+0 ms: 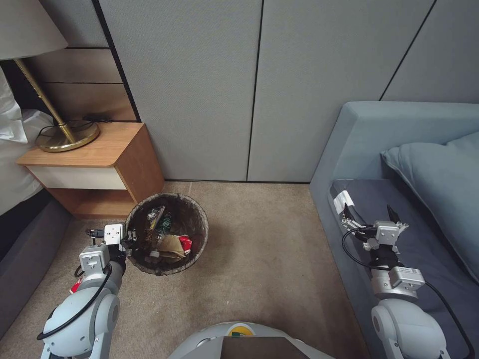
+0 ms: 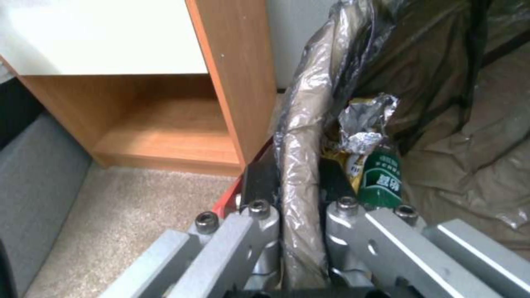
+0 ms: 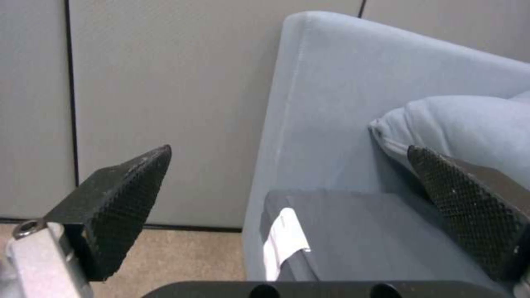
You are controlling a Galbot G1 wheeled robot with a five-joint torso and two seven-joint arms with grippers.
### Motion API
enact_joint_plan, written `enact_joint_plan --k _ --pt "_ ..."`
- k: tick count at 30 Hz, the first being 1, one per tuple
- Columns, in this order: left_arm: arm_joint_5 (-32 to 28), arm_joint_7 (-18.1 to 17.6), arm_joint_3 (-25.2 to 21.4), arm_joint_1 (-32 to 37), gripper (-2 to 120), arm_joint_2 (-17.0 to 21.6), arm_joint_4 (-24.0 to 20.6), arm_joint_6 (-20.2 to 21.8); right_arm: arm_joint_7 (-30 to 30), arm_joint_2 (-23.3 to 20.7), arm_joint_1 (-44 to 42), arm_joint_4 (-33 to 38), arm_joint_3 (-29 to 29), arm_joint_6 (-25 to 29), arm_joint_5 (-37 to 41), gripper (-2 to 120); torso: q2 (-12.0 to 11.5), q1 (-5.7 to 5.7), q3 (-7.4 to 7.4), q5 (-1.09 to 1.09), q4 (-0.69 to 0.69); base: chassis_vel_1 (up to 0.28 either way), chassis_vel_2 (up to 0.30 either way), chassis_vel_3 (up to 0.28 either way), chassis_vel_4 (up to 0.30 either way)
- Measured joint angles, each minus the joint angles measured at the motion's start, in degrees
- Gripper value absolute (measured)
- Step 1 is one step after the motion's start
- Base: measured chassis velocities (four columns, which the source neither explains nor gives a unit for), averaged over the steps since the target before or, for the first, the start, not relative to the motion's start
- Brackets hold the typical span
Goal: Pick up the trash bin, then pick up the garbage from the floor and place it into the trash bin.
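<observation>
The trash bin is held above the carpet beside the nightstand, its dark bag folded over the rim. My left gripper is shut on the near-left part of that rim. In the left wrist view the bagged rim runs between the two fingers. Garbage lies inside the bin: a brown paper bag, a red wrapper, a green-labelled bottle and a silvery wrapper. My right gripper hangs open over the sofa seat, and nothing sits between its black pads.
The wooden nightstand with a brass lamp stands close behind the bin. A bed edge runs along the left. The blue sofa with its pillow takes up the right. Open carpet lies between them, with a grey wall behind.
</observation>
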Motion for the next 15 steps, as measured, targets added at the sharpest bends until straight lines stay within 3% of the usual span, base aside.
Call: enact_joint_plan --k 15 --pt "1.05 -1.45 0.21 -0.01 4 0.32 -0.42 2.41 0.31 0.04 1.5 -0.84 -1.59 -0.71 -0.26 100 0.0 0.0 0.0 0.0 0.0 0.0 0.0 0.0 0.0"
